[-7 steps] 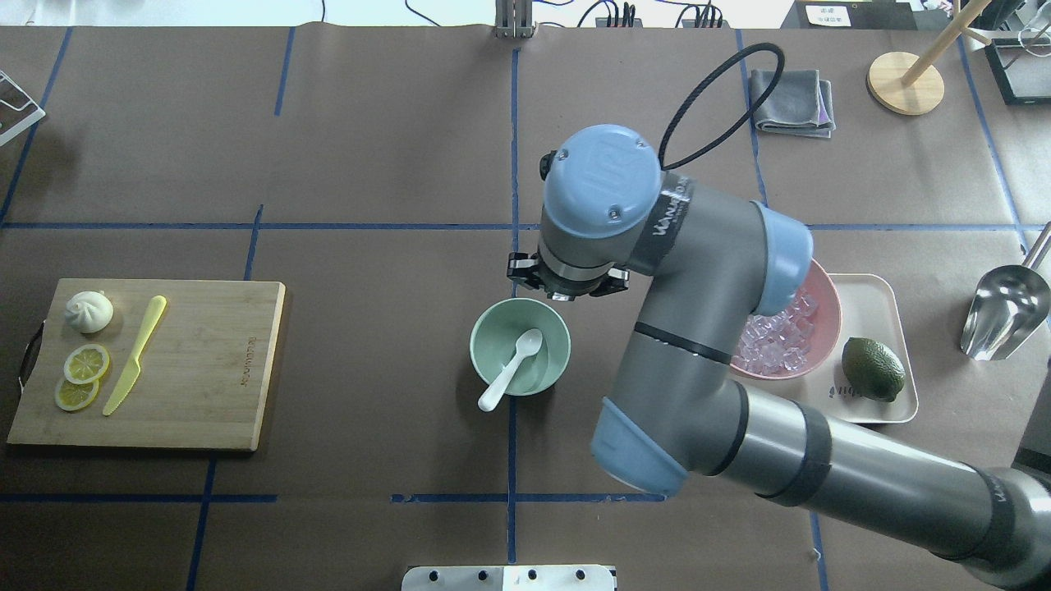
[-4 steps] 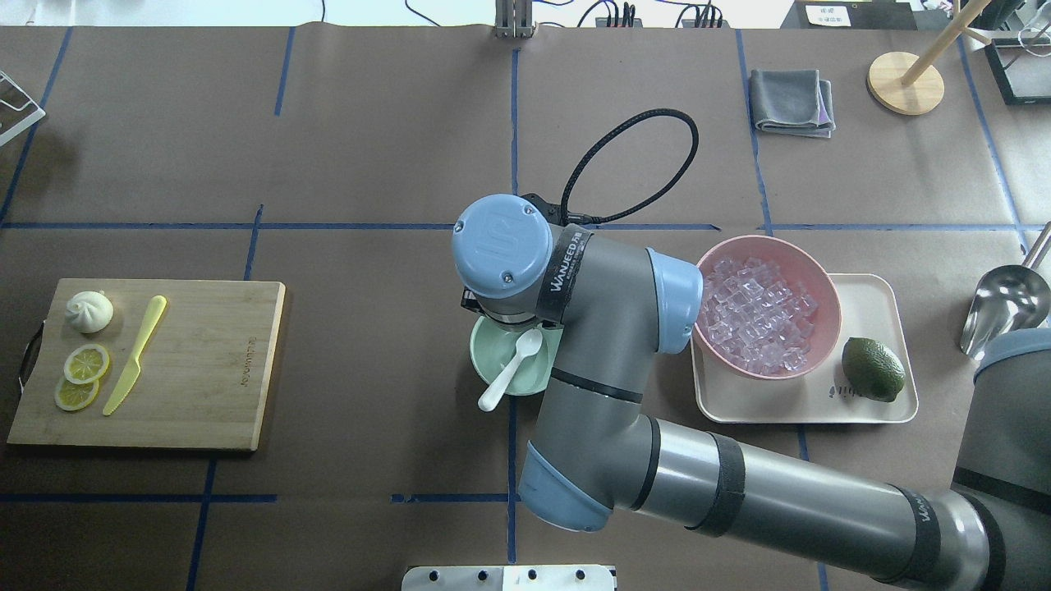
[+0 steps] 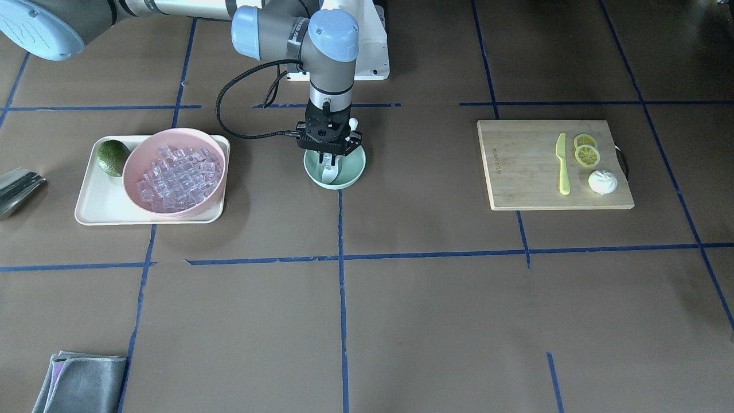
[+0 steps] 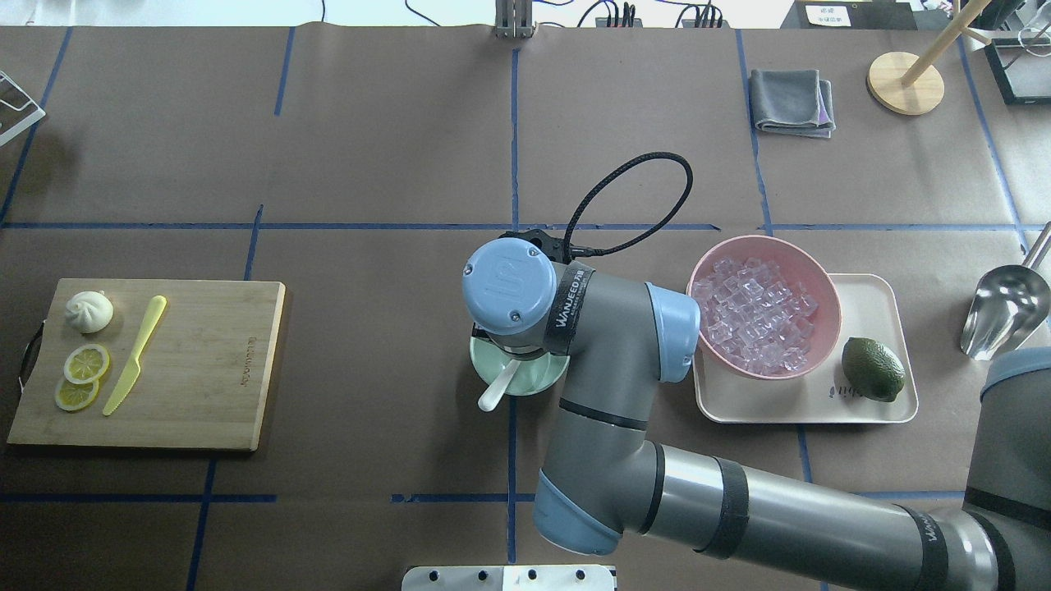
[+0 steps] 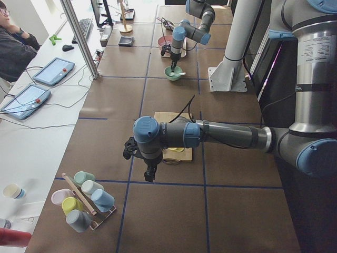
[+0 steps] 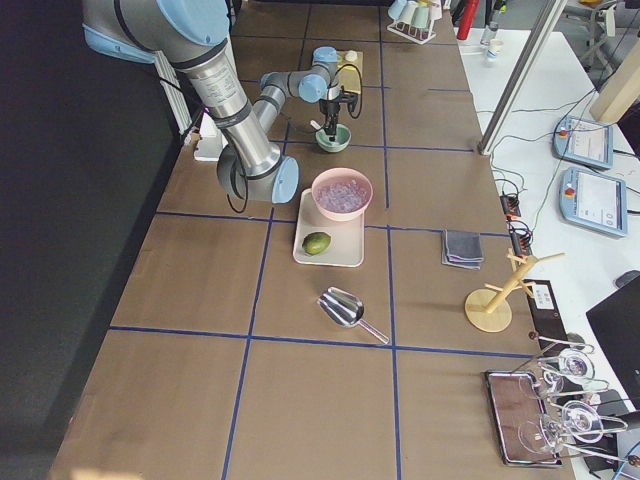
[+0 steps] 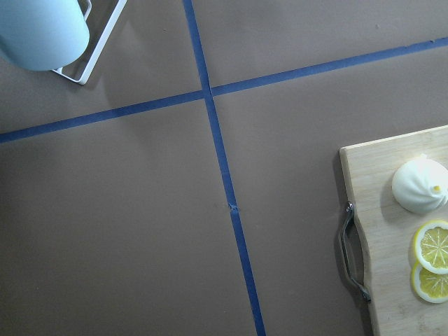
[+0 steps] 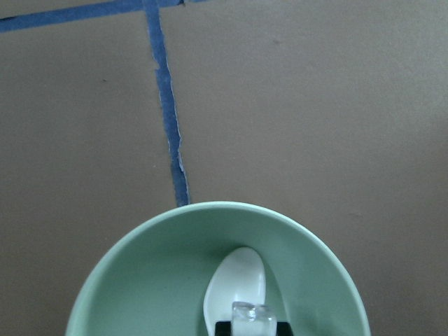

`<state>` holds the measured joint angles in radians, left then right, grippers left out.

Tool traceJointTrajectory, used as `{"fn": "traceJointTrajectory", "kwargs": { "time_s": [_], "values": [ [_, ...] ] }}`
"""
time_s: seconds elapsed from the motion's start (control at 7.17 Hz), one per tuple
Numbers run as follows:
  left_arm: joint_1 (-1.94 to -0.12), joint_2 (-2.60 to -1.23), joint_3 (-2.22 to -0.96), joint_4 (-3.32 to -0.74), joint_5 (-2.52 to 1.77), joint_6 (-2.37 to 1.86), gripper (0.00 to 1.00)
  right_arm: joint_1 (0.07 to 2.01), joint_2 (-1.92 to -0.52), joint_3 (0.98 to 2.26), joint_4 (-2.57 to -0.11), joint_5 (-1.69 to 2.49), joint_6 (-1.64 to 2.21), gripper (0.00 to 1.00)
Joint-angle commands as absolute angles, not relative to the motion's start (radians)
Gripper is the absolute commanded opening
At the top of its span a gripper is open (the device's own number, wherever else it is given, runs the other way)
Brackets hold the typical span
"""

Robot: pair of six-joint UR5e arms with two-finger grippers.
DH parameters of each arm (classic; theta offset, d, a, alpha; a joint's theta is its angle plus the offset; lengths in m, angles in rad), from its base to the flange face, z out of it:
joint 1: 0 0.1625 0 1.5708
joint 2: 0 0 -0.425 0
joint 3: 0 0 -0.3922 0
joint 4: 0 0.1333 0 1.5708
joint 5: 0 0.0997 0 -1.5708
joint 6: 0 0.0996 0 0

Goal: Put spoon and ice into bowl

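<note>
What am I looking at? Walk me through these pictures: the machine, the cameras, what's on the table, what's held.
Two robot arms work at a table, filmed from above, from across, from both ends, and by a camera on each wrist. The right arm reaches over a mint-green bowl with a white spoon in it; its wrist view shows its jaws gripping one clear ice cube over the bowl. Nearby, a pink bowl of ice and an avocado sit on a tray. The left arm hovers by a cutting board.
</note>
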<state>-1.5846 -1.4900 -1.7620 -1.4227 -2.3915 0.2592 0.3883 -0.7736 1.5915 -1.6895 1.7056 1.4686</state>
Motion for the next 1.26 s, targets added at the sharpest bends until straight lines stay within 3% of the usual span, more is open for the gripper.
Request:
{"fn": "traceJointTrajectory", "kwargs": {
  "time_s": [0.0,0.14,0.7,0.98,1.12],
  "values": [
    [-1.585,-1.491,-1.761,-1.422,-2.391,0.259,1.00,0.385,-0.779,1.591,-1.658,1.703,1.470,0.72],
    [-1.585,-1.491,-1.761,-1.422,-2.391,0.259,1.00,0.385,-0.773,1.591,-1.658,1.692,1.471,0.98],
    [-1.582,-1.493,-1.756,-1.427,-2.391,0.259,1.00,0.498,-0.736,1.605,-1.658,1.733,1.370,0.98],
    [-1.582,-1.493,-1.758,-1.428,-2.391,0.259,1.00,0.634,-0.809,1.615,-1.657,1.875,1.179,0.99],
    [-1.582,-1.491,-1.756,-1.428,-2.388,0.261,1.00,0.693,-0.896,1.681,-1.655,1.916,1.061,0.99]
  ]
}}
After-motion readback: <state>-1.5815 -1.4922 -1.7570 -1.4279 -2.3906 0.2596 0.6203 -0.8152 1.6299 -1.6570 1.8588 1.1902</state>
